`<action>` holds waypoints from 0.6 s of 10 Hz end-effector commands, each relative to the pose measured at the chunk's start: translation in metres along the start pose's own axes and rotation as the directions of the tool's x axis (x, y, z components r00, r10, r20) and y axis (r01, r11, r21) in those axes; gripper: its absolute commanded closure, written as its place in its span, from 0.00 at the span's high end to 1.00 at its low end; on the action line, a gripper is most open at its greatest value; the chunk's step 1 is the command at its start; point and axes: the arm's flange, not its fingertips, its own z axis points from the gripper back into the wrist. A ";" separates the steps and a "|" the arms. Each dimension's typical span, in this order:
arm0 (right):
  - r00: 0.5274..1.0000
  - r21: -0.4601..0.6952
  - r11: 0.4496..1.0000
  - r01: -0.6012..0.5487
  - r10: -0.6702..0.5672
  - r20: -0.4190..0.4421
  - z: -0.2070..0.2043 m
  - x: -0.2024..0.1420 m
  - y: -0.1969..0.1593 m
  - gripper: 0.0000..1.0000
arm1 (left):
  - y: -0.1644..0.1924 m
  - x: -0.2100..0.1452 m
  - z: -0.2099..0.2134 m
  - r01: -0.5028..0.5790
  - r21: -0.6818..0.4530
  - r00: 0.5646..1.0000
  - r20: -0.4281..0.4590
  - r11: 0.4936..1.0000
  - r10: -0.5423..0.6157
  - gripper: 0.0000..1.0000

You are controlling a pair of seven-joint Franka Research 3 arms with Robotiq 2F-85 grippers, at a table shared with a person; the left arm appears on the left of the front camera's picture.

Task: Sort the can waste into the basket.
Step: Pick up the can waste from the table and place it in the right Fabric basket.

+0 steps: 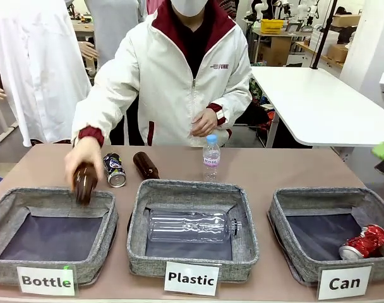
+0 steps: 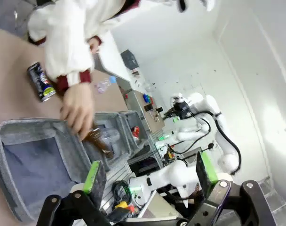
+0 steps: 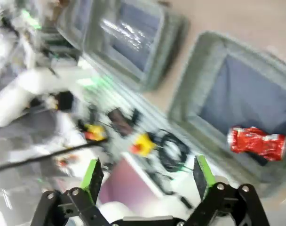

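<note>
Red can [image 1: 364, 242] already in Can basket [image 1: 287, 201], near-right corner of table. Dark can [image 1: 114, 170] lies toward far-left edge, close to person's hand [image 1: 83, 161]; probably wait till that clears. Left hand [image 2: 149, 168] and right hand [image 3: 147, 169] both wide open, empty. Grab across can's body.

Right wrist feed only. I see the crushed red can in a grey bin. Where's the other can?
Observer: The dark can lies on the table, just behind the Bottle basket.
Operator: Anything near it?
Observer: A person's hand holds a brown bottle over that basket, close beside the can.
Operator: Left gripper?
Observer: Left gripper is open, holding nothing.
</note>
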 end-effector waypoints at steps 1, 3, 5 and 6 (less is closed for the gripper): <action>0.797 0.609 0.730 0.310 -0.549 0.251 0.016 0.010 -0.010 1.00 | -0.045 -0.007 0.056 0.053 -0.031 0.998 0.017 0.998 -0.053 1.00; 0.751 0.776 0.569 0.273 -0.630 0.198 0.028 -0.001 -0.034 1.00 | -0.051 -0.023 0.100 0.071 -0.105 0.994 0.095 0.992 -0.061 1.00; 0.699 0.833 0.496 0.245 -0.686 0.203 0.032 -0.005 -0.052 1.00 | -0.040 -0.029 0.122 0.054 -0.155 0.988 0.153 0.986 -0.030 1.00; 0.908 0.486 0.815 0.315 -0.408 0.096 0.030 -0.004 -0.047 1.00 | -0.037 -0.031 0.125 0.041 -0.158 0.987 0.158 0.987 -0.016 1.00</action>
